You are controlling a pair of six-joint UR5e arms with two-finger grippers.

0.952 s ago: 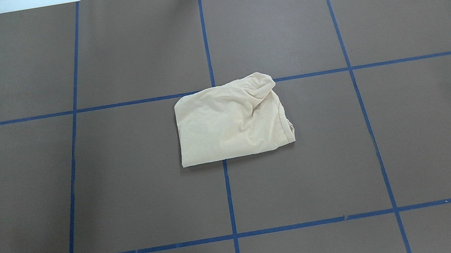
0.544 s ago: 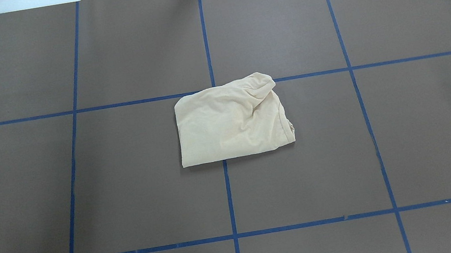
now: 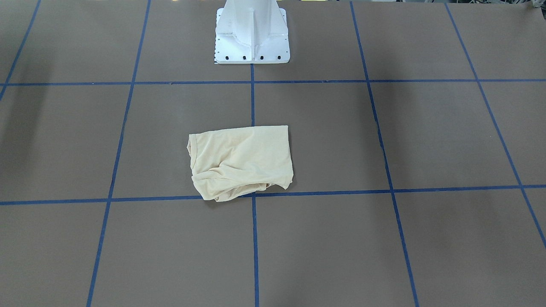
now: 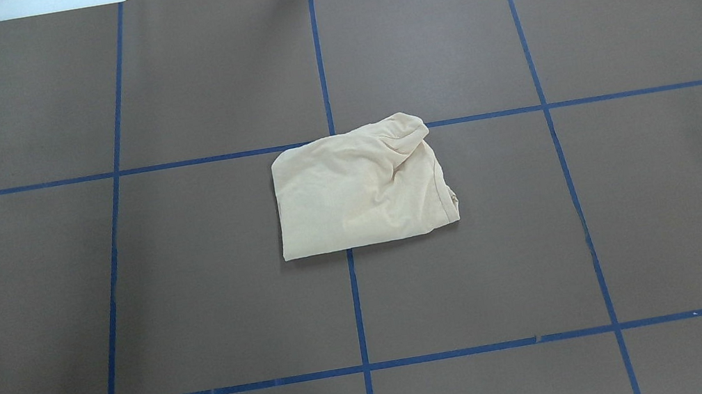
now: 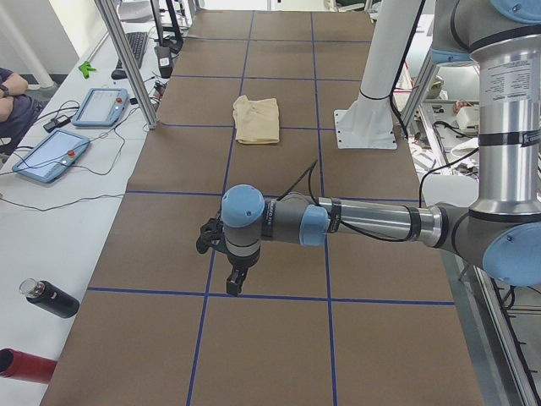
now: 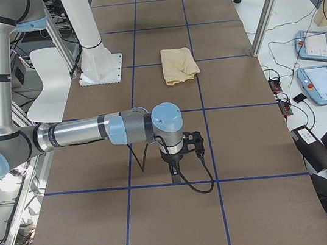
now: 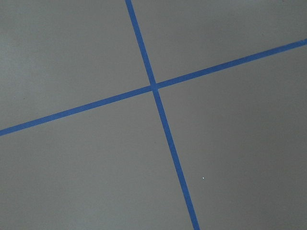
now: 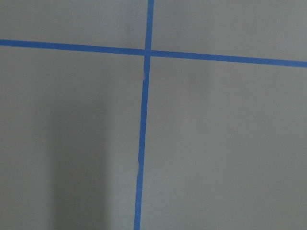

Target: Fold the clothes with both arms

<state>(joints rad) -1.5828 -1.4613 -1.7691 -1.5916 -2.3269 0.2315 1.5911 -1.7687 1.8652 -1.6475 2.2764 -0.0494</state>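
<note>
The pale yellow shirt lies folded into a rough rectangle at the middle of the brown table, with a bunched corner at its far right. It also shows in the front view and both side views. Its print and neck label are hidden. The left arm reaches out high over the table's left end, far from the shirt, its gripper pointing down. The right arm does the same at the right end, with its gripper. I cannot tell if either gripper is open or shut.
The white pedestal stands at the robot's edge of the table. Blue tape lines mark a grid. Teach pendants and cables lie on side benches. A dark bottle lies by the left end. An operator sits there.
</note>
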